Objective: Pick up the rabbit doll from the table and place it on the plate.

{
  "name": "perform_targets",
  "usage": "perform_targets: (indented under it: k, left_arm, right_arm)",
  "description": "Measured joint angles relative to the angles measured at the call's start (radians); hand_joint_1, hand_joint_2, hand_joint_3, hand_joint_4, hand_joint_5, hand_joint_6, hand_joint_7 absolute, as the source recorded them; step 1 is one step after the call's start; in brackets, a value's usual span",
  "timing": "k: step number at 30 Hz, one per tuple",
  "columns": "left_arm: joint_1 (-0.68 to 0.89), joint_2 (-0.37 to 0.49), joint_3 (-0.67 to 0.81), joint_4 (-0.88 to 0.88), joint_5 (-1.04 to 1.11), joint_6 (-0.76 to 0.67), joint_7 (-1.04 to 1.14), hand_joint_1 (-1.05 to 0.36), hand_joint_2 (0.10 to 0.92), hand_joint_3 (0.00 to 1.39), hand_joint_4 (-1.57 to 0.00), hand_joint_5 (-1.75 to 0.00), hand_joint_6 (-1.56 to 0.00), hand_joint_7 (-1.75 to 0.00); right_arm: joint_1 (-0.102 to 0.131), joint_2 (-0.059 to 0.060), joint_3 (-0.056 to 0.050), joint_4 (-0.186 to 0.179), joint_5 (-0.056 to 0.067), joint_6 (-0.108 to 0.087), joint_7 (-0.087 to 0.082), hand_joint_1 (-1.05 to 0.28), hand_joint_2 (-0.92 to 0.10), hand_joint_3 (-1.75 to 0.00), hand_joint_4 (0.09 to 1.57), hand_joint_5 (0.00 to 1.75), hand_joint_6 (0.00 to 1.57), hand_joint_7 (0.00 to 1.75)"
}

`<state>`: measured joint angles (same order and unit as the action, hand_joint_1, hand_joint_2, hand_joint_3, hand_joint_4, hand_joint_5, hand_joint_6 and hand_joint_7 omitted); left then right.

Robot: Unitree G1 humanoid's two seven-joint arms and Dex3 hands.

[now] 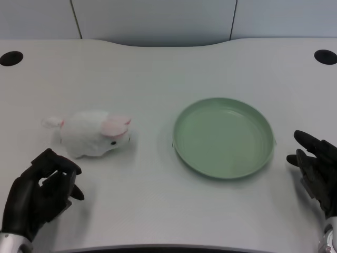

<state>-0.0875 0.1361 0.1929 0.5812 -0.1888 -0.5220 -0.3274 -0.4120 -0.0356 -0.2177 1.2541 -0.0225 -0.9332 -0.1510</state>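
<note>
White tabletop fills the view, with pale wall panels behind it and a round black hole near each far corner. At the near left edge the left hand rests low over the surface, its black fingers curled in toward the palm with nothing between them. Just beyond its fingertips, apart from them, the rabbit doll lies on the tabletop: a white plush body with pink ears, its dark-eyed face turned toward the right and a small tail sticking out at its left end. Well to the right of the doll, with bare tabletop between, sits the plate, round, light green and shallow, with faint rings on its floor. The right hand shows at the near right edge, close to the plate's rim.
</note>
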Motion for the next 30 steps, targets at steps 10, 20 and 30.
perform_targets:
  k: [10, 20, 30]
  left_arm:
    - [-0.086, 0.293, -0.113, -0.111, 0.482, -0.134, 0.112, -0.81, 0.921, 0.16, -0.07, -1.09, -0.21, -0.44]
    - [-0.304, 0.469, -0.235, -0.232, 0.771, -0.012, 0.147, -0.94, 0.906, 0.04, 0.00, -0.16, -0.03, -0.15]
    - [-0.531, 0.477, -0.442, -0.129, 0.914, 0.100, 0.075, -1.04, 0.902, 0.04, -0.03, -0.07, -0.01, -0.06]
  right_arm:
    - [-0.001, 0.001, 0.009, 0.002, -0.003, 0.000, 0.002, -0.28, -0.92, -0.28, 0.68, 0.84, 0.95, 0.02]
    - [-0.002, 0.015, 0.018, -0.002, -0.007, 0.018, -0.007, -0.33, -0.92, -0.29, 0.71, 0.84, 0.95, 0.02]
    - [0.003, 0.025, 0.011, -0.011, 0.011, 0.031, 0.043, -0.35, -0.92, -0.30, 0.65, 0.85, 0.92, 0.00]
